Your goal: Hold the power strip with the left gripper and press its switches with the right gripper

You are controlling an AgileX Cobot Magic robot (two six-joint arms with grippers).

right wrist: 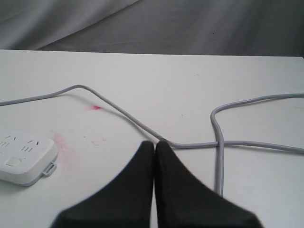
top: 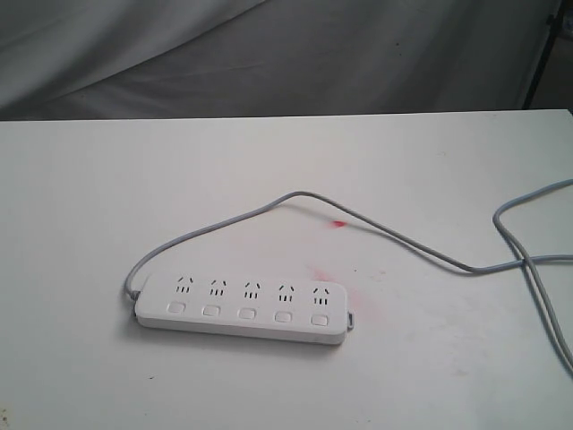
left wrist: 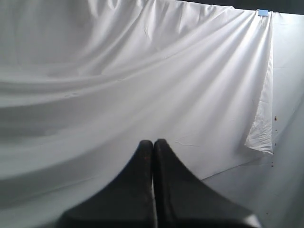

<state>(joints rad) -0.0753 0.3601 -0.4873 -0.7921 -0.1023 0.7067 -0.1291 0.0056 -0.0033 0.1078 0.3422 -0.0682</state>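
The white power strip (top: 242,307) lies flat on the white table, left of centre and near the front. Its row of square switches (top: 247,313) faces up below the socket groups. A grey cord (top: 394,235) leaves its left end, arcs back and loops off to the right. Neither gripper shows in the exterior view. The left gripper (left wrist: 153,141) is shut with nothing in it and faces only white cloth. The right gripper (right wrist: 155,143) is shut and empty, above the table near the cord (right wrist: 190,145), with the strip's end (right wrist: 23,156) off to one side.
Red smudges (top: 338,223) mark the table near the strip. A draped grey-white cloth (top: 269,54) hangs behind the table's far edge. The cord's loop (top: 537,269) crosses the table's right side. A small grey tab (top: 352,318) sticks out at the strip's right end.
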